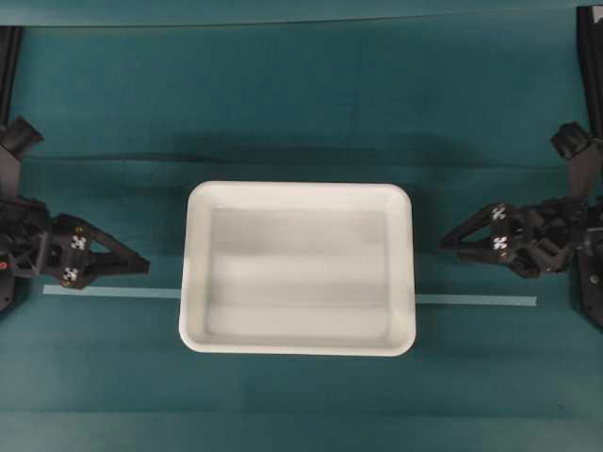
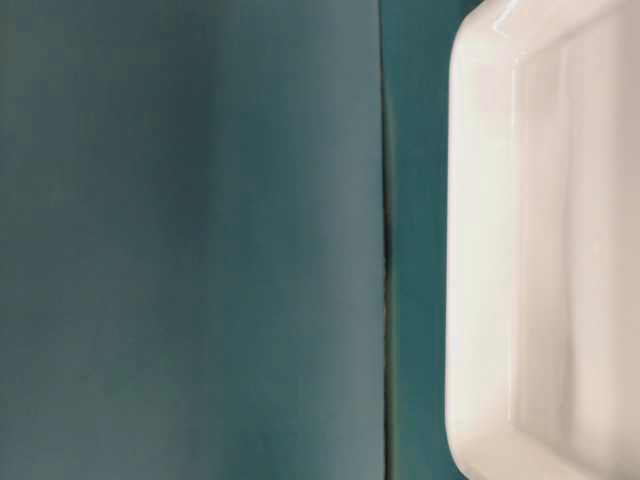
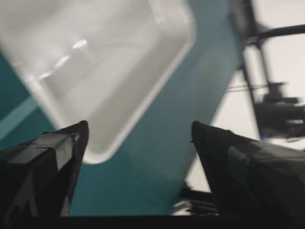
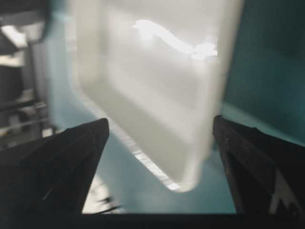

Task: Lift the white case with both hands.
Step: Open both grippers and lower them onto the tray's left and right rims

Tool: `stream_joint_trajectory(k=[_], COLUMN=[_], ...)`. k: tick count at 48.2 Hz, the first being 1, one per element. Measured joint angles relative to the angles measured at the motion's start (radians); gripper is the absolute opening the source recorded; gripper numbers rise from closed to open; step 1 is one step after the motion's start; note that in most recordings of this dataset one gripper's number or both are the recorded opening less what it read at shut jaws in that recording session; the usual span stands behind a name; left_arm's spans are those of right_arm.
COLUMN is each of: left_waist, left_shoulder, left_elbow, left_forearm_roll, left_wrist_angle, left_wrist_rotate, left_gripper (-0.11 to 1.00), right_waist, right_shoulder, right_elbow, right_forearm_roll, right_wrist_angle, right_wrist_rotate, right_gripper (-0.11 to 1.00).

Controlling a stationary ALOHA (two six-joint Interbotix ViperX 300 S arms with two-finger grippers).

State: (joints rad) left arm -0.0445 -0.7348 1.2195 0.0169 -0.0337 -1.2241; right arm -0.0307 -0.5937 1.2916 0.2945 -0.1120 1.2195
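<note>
1. The case (image 1: 298, 268) sits flat in the middle of the table (image 1: 301, 104), long sides running left to right, nothing inside it; in the table-level view only one rounded end of it shows.
2. It lies across a thin pale tape strip (image 1: 476, 300) whose ends stick out on both sides near its near edge.
3. Left gripper (image 1: 143, 266) is off the left short side, fingers pointing at the case but apart from the rim; in its wrist view the two dark fingers (image 3: 52, 167) stand wide apart with a corner of the case and table between them, so it is released and holds nothing.
4. Right gripper (image 1: 445, 244) mirrors it off the right short side, also apart from the rim; its wrist view (blurred) shows spread fingers (image 4: 71, 157) framing a corner of the case, empty as well.
5. Progress, as I judge it: early, nothing is gripped and the case is not yet lifted. Left to do: bring each gripper to its short rim, close on it, raise both together.
6. Materials: the case looks like smooth glossy white plastic, shallow, with rounded corners, a rolled rim and a plain flat bottom catching highlights; the table is covered in matte teal sheeting with a seam; the fingers are black, tapering, with small checker markers
</note>
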Motion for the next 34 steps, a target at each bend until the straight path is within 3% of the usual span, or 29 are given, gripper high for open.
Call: stream_joint_trajectory(k=[6,12,21,34], left_waist=[0.000,0.006,0.011,0.067], left_shoulder=[0.063,0.127,0.255,0.437], left_elbow=[0.041,0.067,0.095,0.107], left_forearm_roll=[-0.002,0.000,0.000,0.000], left_wrist_angle=[-0.101,-0.218,-0.368,-0.548], left_wrist_rotate=[-0.002,-0.005,0.000,0.023], left_gripper=[0.94,0.94,0.94,0.94], right_waist=[0.017,0.046,0.095,0.115], right_shoulder=[0.066,0.137,0.242,0.379], right_elbow=[0.002,0.023,0.078,0.080], right_forearm_roll=[-0.020,-0.021,0.023,0.043], right_wrist_angle=[-0.057,-0.218,-0.440,-0.591], right_wrist_rotate=[-0.012,-0.018,-0.015,-0.017], right_gripper=[0.93,0.93,0.93,0.93])
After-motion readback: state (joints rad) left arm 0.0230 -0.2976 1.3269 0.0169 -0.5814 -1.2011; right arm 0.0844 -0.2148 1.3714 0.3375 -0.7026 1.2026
